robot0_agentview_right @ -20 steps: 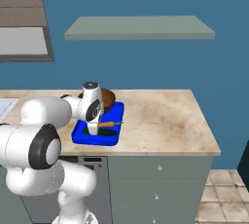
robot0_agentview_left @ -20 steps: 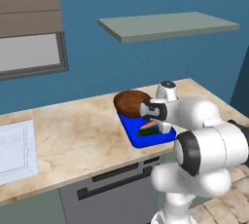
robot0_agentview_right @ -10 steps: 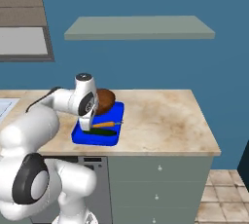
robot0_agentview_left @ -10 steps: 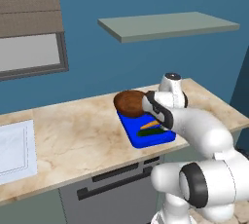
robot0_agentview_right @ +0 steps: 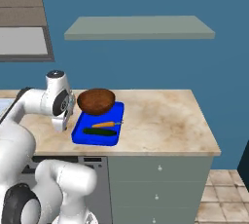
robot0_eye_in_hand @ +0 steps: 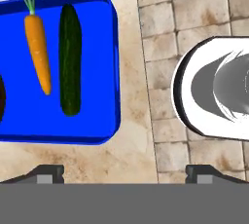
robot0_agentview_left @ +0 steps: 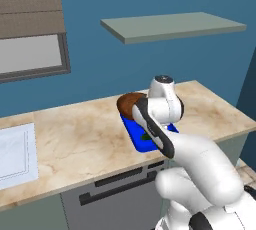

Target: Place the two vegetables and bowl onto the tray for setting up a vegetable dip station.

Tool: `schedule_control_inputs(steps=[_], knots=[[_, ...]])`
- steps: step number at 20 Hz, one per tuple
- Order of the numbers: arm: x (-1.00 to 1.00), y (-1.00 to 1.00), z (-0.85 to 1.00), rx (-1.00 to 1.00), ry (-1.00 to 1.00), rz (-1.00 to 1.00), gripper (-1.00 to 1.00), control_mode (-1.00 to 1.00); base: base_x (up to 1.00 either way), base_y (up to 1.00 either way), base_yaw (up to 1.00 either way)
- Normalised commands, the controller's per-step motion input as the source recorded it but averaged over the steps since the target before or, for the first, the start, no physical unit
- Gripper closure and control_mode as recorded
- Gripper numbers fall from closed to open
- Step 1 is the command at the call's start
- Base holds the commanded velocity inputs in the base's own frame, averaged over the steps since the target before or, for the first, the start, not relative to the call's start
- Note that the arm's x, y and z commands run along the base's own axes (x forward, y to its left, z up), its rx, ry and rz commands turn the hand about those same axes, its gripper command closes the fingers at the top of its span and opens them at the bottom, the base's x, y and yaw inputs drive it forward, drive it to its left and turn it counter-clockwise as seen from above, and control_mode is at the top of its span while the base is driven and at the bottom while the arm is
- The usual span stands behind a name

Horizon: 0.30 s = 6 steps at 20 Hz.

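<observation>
The bright blue tray (robot0_agentview_right: 82,137) lies on the counter with the dark reddish-brown bowl (robot0_agentview_right: 96,101) at its far end. The orange carrot (robot0_agentview_right: 104,124) and the dark green vegetable (robot0_agentview_right: 99,132) lie side by side on the tray's near half. In the hand view the carrot (robot0_eye_in_hand: 39,55) and green vegetable (robot0_eye_in_hand: 70,60) lie on the tray (robot0_eye_in_hand: 104,62), with the bowl's edge (robot0_eye_in_hand: 1,101) at the left border. My gripper (robot0_agentview_right: 60,127) hangs beside the tray's left side, over the counter's front edge. It is open (robot0_eye_in_hand: 125,174) and holds nothing.
A pale white sheet with a dotted border (robot0_agentview_left: 15,151) lies at the counter's far left. A grey shelf (robot0_agentview_left: 172,26) hangs on the blue wall above. Bare marble counter (robot0_agentview_right: 165,121) stretches right of the tray. Tiled floor (robot0_eye_in_hand: 165,18) shows past the counter edge.
My hand has drawn back from over the tray to its side, near the counter's front edge. The bowl, carrot and green vegetable have stayed where they were on the tray.
</observation>
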Motion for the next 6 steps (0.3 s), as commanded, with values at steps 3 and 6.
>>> schedule_control_inputs(steps=[3, 6], knots=[[-0.79, 0.69, 0.00, 0.00, 0.00, 0.06, -1.00, -1.00, 0.00, 0.00, 0.00], [-0.68, 0.61, 0.00, -0.02, 0.02, 0.02, -1.00, -1.00, 0.00, 0.00, 0.00]])
